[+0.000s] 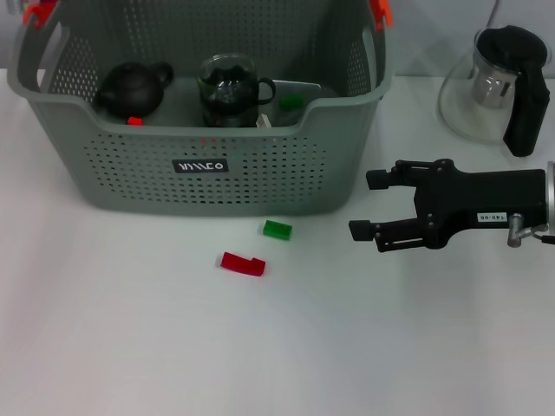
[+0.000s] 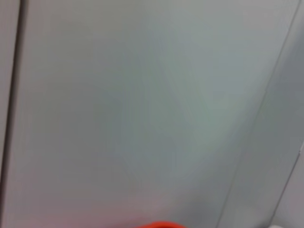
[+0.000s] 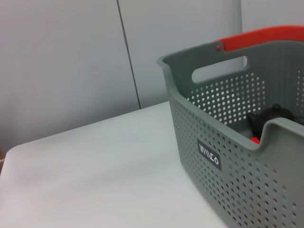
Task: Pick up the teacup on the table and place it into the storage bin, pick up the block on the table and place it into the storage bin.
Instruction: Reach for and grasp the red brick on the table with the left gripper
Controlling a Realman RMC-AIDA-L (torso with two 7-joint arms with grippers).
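The grey perforated storage bin point(image 1: 121, 165) stands at the back left of the table; the right wrist view shows the bin point(image 3: 237, 190) from the side. Inside it stands a dark glass teacup point(image 1: 230, 88) with a handle, beside a black teapot point(image 1: 132, 89) and a green piece point(image 1: 292, 100). A green block point(image 1: 277, 230) and a red block point(image 1: 243, 263) lie on the table just in front of the bin. My right gripper point(image 1: 360, 205) hovers open and empty to the right of the green block, fingers pointing toward it. My left gripper is out of view.
A glass kettle point(image 1: 499, 82) with a black handle stands at the back right, behind my right arm. Orange handle clips point(image 1: 380, 10) top the bin's ends. The left wrist view shows only a grey wall and an orange sliver point(image 2: 159, 224).
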